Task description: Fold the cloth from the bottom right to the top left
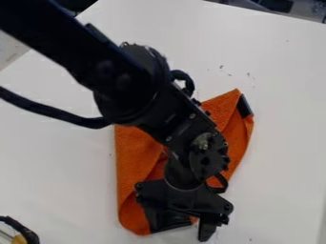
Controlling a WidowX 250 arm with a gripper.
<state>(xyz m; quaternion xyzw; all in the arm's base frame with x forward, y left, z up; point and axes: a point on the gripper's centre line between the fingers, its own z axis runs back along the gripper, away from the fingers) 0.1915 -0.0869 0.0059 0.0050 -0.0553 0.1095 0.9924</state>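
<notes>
Cloth point(130, 157) is laid on the table point(280, 119), its long axis slanted from lower left to upper right. Gripper point(193, 228) is positioned at the cloth's bottom edge, most of the cloth being above; whether it is clenched cannot be told.

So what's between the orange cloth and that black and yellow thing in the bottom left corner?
A stretch of white tabletop lies between the orange cloth and the black and yellow thing, as the camera view shows.
</notes>
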